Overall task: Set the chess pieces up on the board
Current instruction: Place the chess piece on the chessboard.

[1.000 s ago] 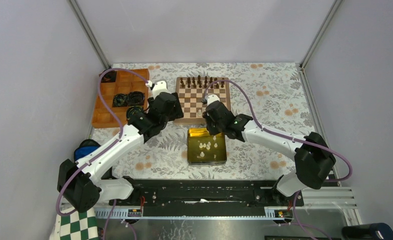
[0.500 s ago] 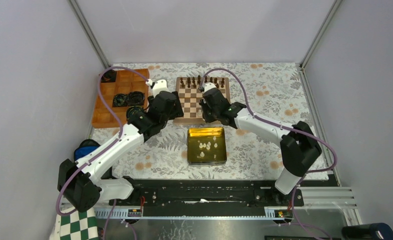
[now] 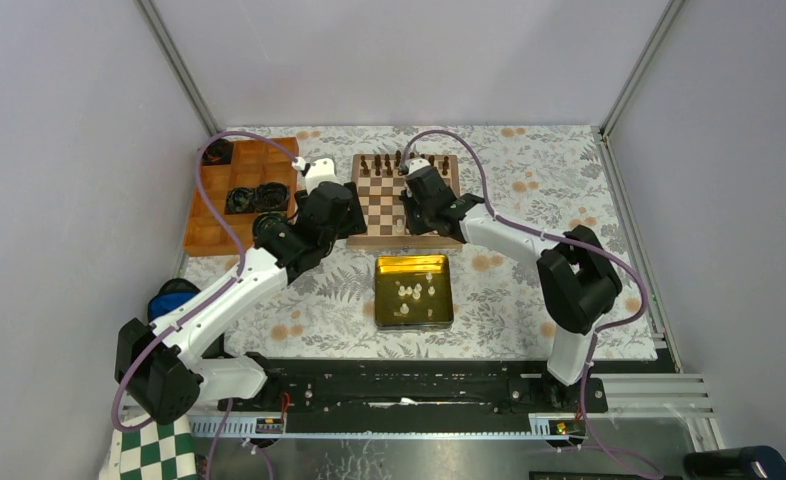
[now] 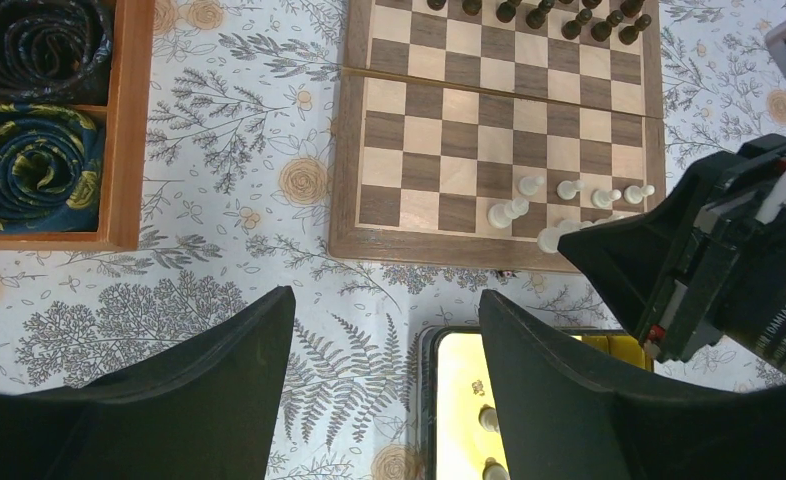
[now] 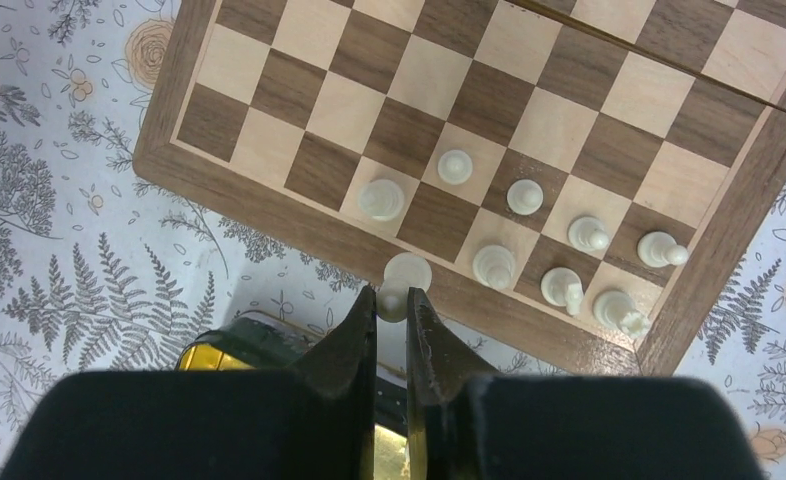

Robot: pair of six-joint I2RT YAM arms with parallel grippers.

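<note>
My right end effector (image 5: 393,305) is clenched on one cream piece (image 5: 406,278), its fingertips pinching it just over the near rim of the board (image 4: 409,250). My right wrist view shows this; from above, my own arm covers much of the grasp. The same view shows eight more cream chess pieces (image 5: 494,265) standing upright in the two near rows toward the board's right corner. My left end effector (image 4: 384,330) is released, with its fingers spread wide above the flowered table (image 3: 529,180) just short of the board's near edge and touching nothing. Its camera shows the dark pieces (image 4: 569,20) in the far rows and the rolled dark cloth (image 4: 34,165) in the orange tray (image 3: 209,225). The top view adds the yellow tin (image 3: 439,315) near the board, with a few more cream pieces inside. In the left wrist view there is white print on my right wrist housing (image 4: 759,300), but I cannot read it.
</note>
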